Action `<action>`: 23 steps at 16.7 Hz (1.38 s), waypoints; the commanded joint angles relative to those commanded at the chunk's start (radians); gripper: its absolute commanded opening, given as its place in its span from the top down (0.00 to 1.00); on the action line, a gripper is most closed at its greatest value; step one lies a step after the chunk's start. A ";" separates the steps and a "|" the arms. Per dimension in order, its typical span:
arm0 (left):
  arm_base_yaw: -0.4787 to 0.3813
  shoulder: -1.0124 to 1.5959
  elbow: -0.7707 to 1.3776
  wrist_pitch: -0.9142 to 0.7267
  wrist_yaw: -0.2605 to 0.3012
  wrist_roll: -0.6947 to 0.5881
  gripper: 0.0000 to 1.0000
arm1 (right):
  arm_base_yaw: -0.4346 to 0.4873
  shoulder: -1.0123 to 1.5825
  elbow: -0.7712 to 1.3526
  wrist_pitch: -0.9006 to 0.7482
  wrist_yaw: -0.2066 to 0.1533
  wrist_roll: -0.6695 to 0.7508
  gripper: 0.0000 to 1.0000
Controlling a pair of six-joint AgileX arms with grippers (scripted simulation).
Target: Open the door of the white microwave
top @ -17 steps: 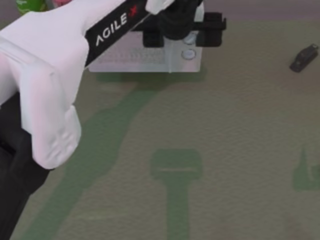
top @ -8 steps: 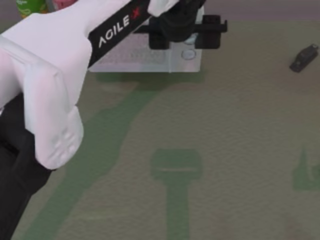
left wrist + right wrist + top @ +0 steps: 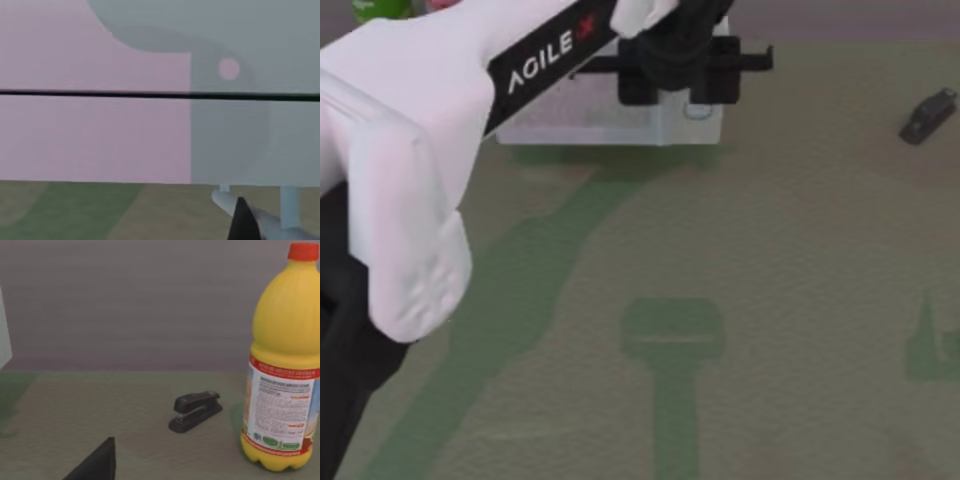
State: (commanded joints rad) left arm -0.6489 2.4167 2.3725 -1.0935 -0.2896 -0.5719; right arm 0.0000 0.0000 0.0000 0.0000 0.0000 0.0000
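Observation:
The white microwave (image 3: 535, 128) stands at the table's far edge, middle. Its door (image 3: 590, 120) with the speckled window looks flush with the box. My left gripper (image 3: 678, 92) hangs over the front, between the window and a knob (image 3: 698, 110). It is open, the fingers partly drawn in and still apart. In the left wrist view one black fingertip (image 3: 243, 222) lies against the pale handle bar (image 3: 222, 200), under the pink and grey front of the microwave (image 3: 100, 135). My right gripper (image 3: 100, 462) is parked to the right, seen only as a dark wedge.
A black stapler (image 3: 927, 117) (image 3: 195, 411) lies at the back right. A yellow bottle (image 3: 282, 365) with a red cap stands near it in the right wrist view. Green (image 3: 380, 8) and pink (image 3: 440, 5) objects sit at the back left corner.
My left gripper has edged farther over the microwave's front and its fingers have drawn closer together. The big white arm link has swung a little left. The microwave and stapler stay put.

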 joint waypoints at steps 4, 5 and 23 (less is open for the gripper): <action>0.000 -0.073 -0.125 0.050 -0.018 -0.012 1.00 | 0.000 0.000 0.000 0.000 0.000 0.000 0.00; 0.000 -0.085 -0.144 0.059 -0.020 -0.014 1.00 | 0.000 0.000 0.000 0.000 0.000 0.000 0.00; 0.000 -0.092 -0.153 0.064 -0.022 -0.015 1.00 | 0.000 0.000 0.000 0.000 0.000 0.000 0.00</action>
State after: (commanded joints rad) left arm -0.6492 2.3248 2.2192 -1.0296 -0.3113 -0.5868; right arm 0.0000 0.0000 0.0000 0.0000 0.0000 0.0000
